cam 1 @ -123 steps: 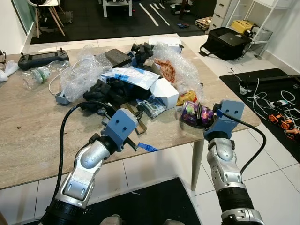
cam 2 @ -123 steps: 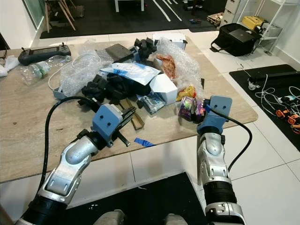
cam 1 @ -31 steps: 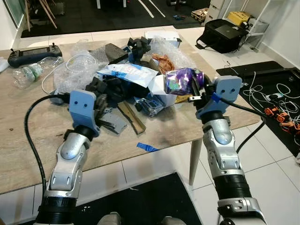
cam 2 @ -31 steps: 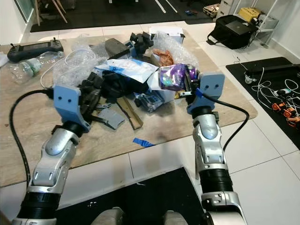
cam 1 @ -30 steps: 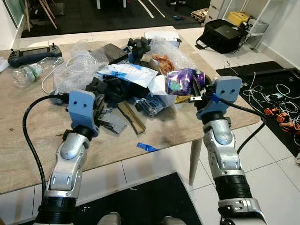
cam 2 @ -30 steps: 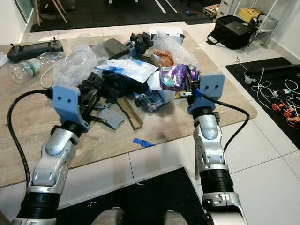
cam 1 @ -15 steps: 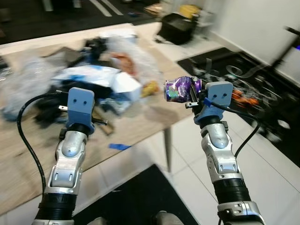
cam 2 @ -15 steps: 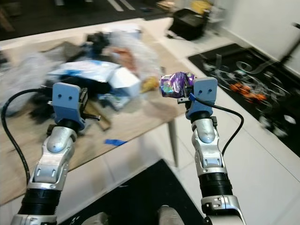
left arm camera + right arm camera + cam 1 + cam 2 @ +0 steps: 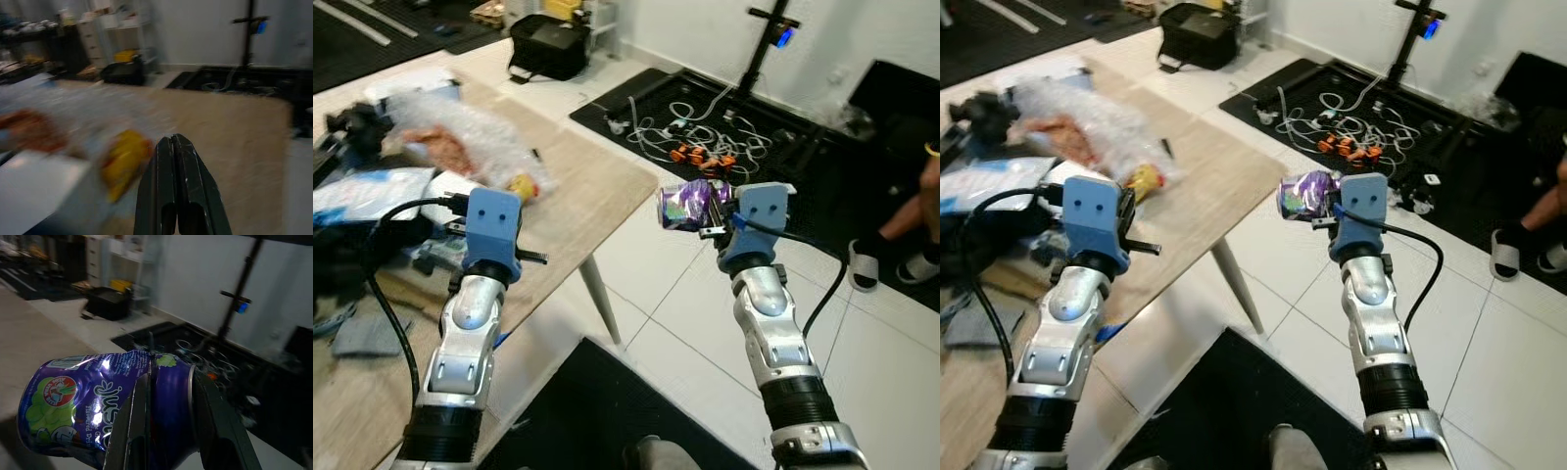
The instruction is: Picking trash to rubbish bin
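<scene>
My right gripper (image 9: 715, 215) is shut on a crushed purple drink can (image 9: 687, 205), held up over the white tiled floor, off the table's corner. In the right wrist view the can (image 9: 102, 404) sits clamped between the black fingers (image 9: 139, 421), with a grape label showing. My left gripper (image 9: 171, 161) is shut with nothing in it, raised above the table's (image 9: 597, 186) near edge; its blue housing (image 9: 492, 227) faces me. A heap of trash lies on the table at the left: bubble wrap (image 9: 450, 132), a yellow wrapper (image 9: 520, 185), white and blue packets (image 9: 352, 186).
Black mats with loose cables (image 9: 705, 137) cover the floor ahead, beside a black stand (image 9: 766, 44) and a black bag (image 9: 548, 44). A person's foot in a sandal (image 9: 871, 259) is at the right. A black mat (image 9: 597, 411) lies under me.
The view has swung right, away from the table toward the floor and cables. The can stays in my right gripper and both arms keep their raised pose.
</scene>
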Robot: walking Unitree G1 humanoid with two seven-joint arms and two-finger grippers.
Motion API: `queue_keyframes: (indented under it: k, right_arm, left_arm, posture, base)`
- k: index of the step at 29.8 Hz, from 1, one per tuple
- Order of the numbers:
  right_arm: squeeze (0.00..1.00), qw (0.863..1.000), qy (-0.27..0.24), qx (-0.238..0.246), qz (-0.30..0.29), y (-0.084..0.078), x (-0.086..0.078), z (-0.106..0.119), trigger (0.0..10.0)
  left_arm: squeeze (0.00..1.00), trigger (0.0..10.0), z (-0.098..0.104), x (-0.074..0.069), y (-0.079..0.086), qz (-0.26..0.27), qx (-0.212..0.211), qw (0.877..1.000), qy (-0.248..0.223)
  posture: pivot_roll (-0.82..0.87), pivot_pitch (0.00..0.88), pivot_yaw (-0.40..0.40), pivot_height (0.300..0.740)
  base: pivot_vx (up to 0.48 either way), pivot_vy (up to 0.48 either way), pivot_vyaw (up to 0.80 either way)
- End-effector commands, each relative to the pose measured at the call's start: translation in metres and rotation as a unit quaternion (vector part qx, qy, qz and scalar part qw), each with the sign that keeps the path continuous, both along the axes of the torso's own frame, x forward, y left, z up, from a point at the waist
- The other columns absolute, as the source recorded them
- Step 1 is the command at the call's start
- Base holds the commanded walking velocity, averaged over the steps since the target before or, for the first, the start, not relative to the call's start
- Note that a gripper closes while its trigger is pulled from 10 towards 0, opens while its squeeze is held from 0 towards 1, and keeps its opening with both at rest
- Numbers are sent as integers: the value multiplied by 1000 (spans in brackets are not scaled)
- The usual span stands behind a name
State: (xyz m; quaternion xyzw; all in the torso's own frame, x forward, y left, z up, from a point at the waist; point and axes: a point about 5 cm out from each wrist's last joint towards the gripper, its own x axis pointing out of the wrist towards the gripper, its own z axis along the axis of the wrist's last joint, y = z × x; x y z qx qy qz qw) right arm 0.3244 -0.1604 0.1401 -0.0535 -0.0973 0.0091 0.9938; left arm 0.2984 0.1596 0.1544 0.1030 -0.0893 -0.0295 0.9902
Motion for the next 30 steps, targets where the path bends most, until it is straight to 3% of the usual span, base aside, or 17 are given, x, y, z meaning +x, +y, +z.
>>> queue_keyframes:
  k: [1,14,21,30]
  right_arm:
    - [0,1000,15,-2,-4,-2,-2,-8,10000]
    - [0,999,43,4,-12,-3,-6,-23,10000]
    - [0,996,84,20,-24,-6,-8,-43,10000]
    - [0,995,92,18,-26,-8,-9,-47,10000]
  left_arm:
    - [0,10000,-3,0,-1,-5,-2,1000,6]
    - [0,10000,-7,-1,-2,-13,-2,1000,12]
    - [0,10000,-23,-5,3,-3,2,999,35]
    - [0,10000,-31,-8,6,-1,8,999,46]
  posture:
    - [39,46,-57,740]
    - [43,51,-49,740]
    - [44,49,-43,740]
    - [43,49,-42,740]
  base:
    - [0,0,-800]
    - [0,0,-800]
    - [0,0,-800]
    - [0,0,-800]
